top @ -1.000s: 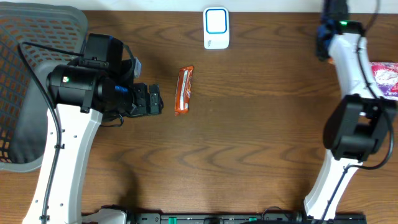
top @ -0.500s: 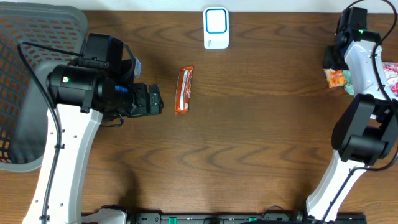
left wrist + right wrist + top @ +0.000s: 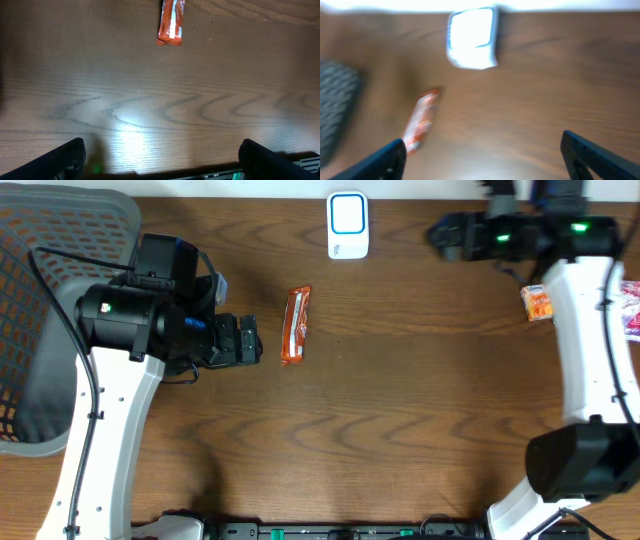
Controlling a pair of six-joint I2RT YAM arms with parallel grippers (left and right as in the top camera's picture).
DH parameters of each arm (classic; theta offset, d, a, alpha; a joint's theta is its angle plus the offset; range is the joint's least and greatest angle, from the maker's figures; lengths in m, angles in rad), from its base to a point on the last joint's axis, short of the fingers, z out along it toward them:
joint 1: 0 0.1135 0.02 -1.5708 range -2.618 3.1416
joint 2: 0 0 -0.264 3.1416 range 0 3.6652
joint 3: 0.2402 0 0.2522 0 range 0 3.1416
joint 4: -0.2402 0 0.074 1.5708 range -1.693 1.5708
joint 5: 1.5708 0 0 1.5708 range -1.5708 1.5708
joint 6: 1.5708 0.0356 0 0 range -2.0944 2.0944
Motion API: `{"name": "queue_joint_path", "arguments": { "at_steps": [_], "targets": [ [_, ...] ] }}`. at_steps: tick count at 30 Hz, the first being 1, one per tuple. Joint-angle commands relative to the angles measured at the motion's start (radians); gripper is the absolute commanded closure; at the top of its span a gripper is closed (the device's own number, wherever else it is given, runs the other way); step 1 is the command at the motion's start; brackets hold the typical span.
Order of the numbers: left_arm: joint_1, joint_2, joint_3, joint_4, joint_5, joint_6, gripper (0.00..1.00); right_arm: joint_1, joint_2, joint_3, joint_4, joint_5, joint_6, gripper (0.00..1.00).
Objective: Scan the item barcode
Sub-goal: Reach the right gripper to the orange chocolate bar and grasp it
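from overhead, a brown wood-grain table (image 3: 400, 420) carries a long, narrow snack bar (image 3: 296, 325) in a shiny orange wrapper. it lies flat, left of centre, with its length running toward the far edge. a white, rounded-rectangle scanner (image 3: 347, 225) with a blue-edged face sits at the far edge, well apart from the bar. the left gripper (image 3: 255, 342), black and blocky, hangs just beside the bar's left side without touching it. the right gripper (image 3: 442, 232) is a dark blur near the far edge, right of the scanner. a grey mesh basket (image 3: 40, 260) fills the left corner. a small orange packet (image 3: 537, 303) and a pink packet (image 3: 630, 308) lie at the right edge.

in the left wrist view, the two dark fingertips (image 3: 65, 160) sit in the lower corners, spread wide with only bare wood between them. the crinkled bar lies ahead, at the top.

the right wrist view is smeared. its fingertips (image 3: 592, 152) are also far apart and hold nothing, with the scanner and the bar ahead.
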Motion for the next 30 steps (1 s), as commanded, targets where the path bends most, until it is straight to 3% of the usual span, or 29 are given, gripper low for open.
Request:
{"name": "queue_joint_path", "arguments": {
  "at_steps": [1,8,15,30],
  "targets": [
    [-0.004,0.004,-0.003,-0.003,-0.006,-0.006,0.02,0.116,0.034,-0.038,-0.007,-0.131,0.011,0.01],
    [-0.004,0.004,-0.003,-0.003,-0.006,-0.006,0.02,0.346,0.082,-0.087,0.001,0.08,0.021,0.01],
    [-0.004,0.004,-0.003,-0.003,-0.006,-0.006,0.02,0.487,0.161,-0.092,0.074,0.215,0.17,0.01],
    [-0.004,0.004,-0.003,-0.003,-0.006,-0.006,0.02,0.529,0.189,-0.092,0.176,0.214,0.372,0.01]
  ]
}}
